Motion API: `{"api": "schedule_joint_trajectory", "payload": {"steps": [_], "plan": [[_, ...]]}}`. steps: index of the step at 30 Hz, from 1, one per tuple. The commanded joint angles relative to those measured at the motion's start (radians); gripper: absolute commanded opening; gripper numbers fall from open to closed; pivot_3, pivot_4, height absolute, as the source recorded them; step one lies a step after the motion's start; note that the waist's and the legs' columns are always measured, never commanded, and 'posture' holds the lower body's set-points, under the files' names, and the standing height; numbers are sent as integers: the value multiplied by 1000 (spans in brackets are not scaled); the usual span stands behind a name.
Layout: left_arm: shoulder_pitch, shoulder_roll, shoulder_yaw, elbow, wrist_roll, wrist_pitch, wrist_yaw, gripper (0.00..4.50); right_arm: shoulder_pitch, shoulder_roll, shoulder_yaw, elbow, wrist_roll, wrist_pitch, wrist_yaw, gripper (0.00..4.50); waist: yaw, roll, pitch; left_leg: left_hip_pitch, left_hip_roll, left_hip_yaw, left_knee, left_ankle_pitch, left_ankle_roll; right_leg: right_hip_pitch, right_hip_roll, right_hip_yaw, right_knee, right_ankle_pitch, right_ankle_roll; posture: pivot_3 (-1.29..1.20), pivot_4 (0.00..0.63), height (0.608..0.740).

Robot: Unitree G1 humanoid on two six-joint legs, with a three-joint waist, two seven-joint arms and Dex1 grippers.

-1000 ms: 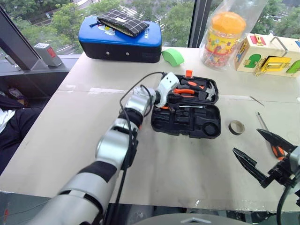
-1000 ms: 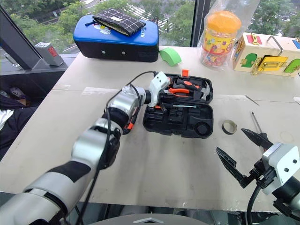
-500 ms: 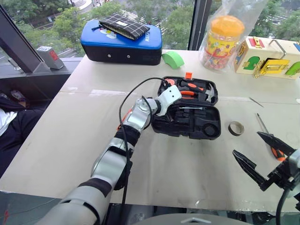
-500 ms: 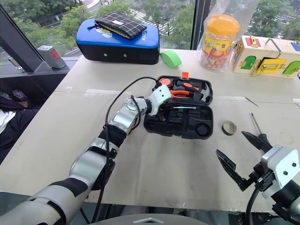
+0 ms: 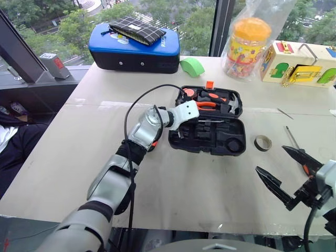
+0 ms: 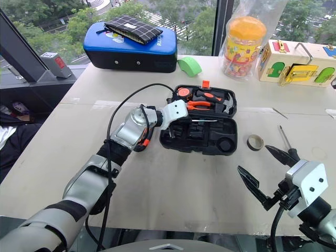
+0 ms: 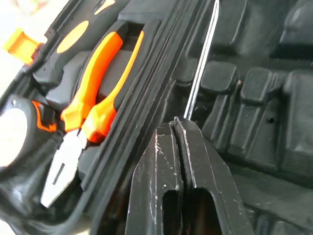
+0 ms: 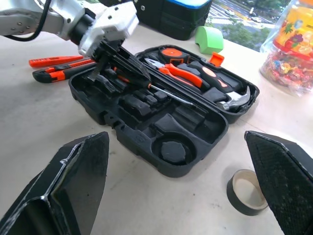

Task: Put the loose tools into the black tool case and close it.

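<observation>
The black tool case (image 5: 231, 150) lies open mid-table; its lid half holds orange pliers (image 7: 93, 93) and a hammer (image 5: 232, 103). My left gripper (image 5: 181, 127) is shut over the case's left end. Its tips touch the thin shaft of a screwdriver (image 7: 200, 63) lying in the base; I cannot tell whether they pinch it. A slim orange-red tool (image 8: 49, 61) and a utility knife (image 8: 58, 74) lie on the table left of the case. The tape ring (image 5: 263, 142) and another screwdriver (image 6: 283, 137) lie to the right. My right gripper (image 5: 270, 158) hangs open near the front edge.
A blue padded case (image 5: 134, 47) with a checked pouch stands at the back left. A green roll (image 5: 193, 64), a bagged orange-lidded jar (image 5: 247, 42) and a wooden latch box (image 5: 302, 60) stand behind. A thin metal pin (image 5: 286, 113) lies right of the black case.
My left gripper has rolled about its own axis and drawn slightly back toward the case's left end, still shut. The screwdriver shaft stays in the case. The right gripper has moved slightly to the left.
</observation>
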Motion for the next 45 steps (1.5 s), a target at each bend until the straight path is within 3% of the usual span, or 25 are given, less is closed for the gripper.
{"api": "schedule_joint_trajectory", "payload": {"steps": [1,5,8,11,15,18,19,20,24,26,29,32,38,41,42,43,44,45], "plan": [[-11,23,-75,119,98,-141,42,20,-22,-12,3,-15,8,7,-10,4500,1,0,0,0,0,0,0,0,0,1,0,0,0,0,0,0,150,740],[-26,45,-102,187,133,-282,67,20,-18,-4,8,-28,4,13,-13,4500,4,0,0,5,0,0,0,0,0,5,-1,0,-1,0,0,0,150,740],[-31,8,31,170,-28,-216,30,20,12,16,13,-40,-10,13,-28,4500,2,0,1,6,1,0,-1,0,0,6,-1,0,-1,0,0,0,150,740],[-15,-31,211,-6,-329,67,-128,20,49,52,1,-39,-6,10,-53,4500,1,-1,7,6,1,0,-1,0,0,6,-1,-1,-1,0,0,0,150,740],[57,42,302,-332,-589,471,-280,20,77,86,-46,-22,30,0,-64,4500,-1,0,7,-4,3,-2,0,0,0,-3,-1,-2,0,0,0,0,150,740],[131,129,314,-532,-706,641,-351,588,80,89,-92,12,57,9,-71,4500,-1,1,6,-5,3,-2,0,0,0,-4,-1,-2,-1,0,0,0,150,740],[169,163,309,-620,-745,695,-367,1247,86,95,-129,41,74,9,-74,4500,0,2,6,-4,3,-2,0,0,0,-3,-1,-2,-1,0,0,0,150,740],[203,207,310,-682,-781,724,-406,1542,78,96,-146,56,77,34,-107,4500,1,2,6,-4,3,-2,-1,0,0,-3,-1,-1,-1,0,0,0,150,740],[311,292,287,-899,-855,794,-427,3469,67,86,-279,156,121,93,-176,4500,13,3,8,-4,3,-1,0,0,0,-3,-4,2,-1,0,0,0,150,740],[371,357,277,-963,-850,752,-484,4325,35,-29,-310,185,166,316,-277,4500,14,3,8,-4,2,-1,0,0,0,-3,-5,3,-1,0,-1,0,150,740],[415,390,265,-1022,-863,737,-492,4474,-37,-186,-307,233,160,559,-368,4500,8,4,8,-2,2,6,-1,0,0,-2,-4,10,-1,0,-1,0,150,740],[425,372,271,-1071,-903,767,-442,4474,-219,-299,-237,333,191,741,-421,4500,7,4,9,-2,2,6,0,0,0,-2,-2,10,-2,0,-1,0,150,740],[444,328,239,-1126,-877,733,-353,4474,-569,-363,-21,616,122,924,-450,4500,5,2,9,-4,2,5,0,0,0,-3,0,9,-3,0,-1,0,150,740],[465,341,234,-1139,-857,704,-336,4500,-675,-359,88,719,63,946,-441,3744,6,2,9,-5,2,4,-1,-1,1,-4,-1,8,-6,0,-1,0,150,740],[476,348,233,-1147,-852,694,-333,4500,-702,-361,115,738,49,947,-432,3344,2,2,9,-6,2,3,-1,-1,2,-4,-1,8,-6,0,-1,0,150,740],[484,354,231,-1153,-850,687,-331,4500,-722,-362,130,752,39,951,-424,2595,2,2,9,-5,2,4,-2,-1,2,-4,-1,9,-7,0,-1,0,150,740],[488,348,238,-1156,-865,697,-316,4500,-738,-368,145,762,25,950,-420,2351,1,2,9,-5,3,4,-2,-1,2,-4,-1,10,-7,0,0,0,150,740],[495,348,244,-1160,-876,702,-308,4500,-757,-377,162,768,14,953,-411,1794,1,2,9,-5,3,4,-2,-1,3,-4,-1,10,-7,0,0,0,150,740]]}}
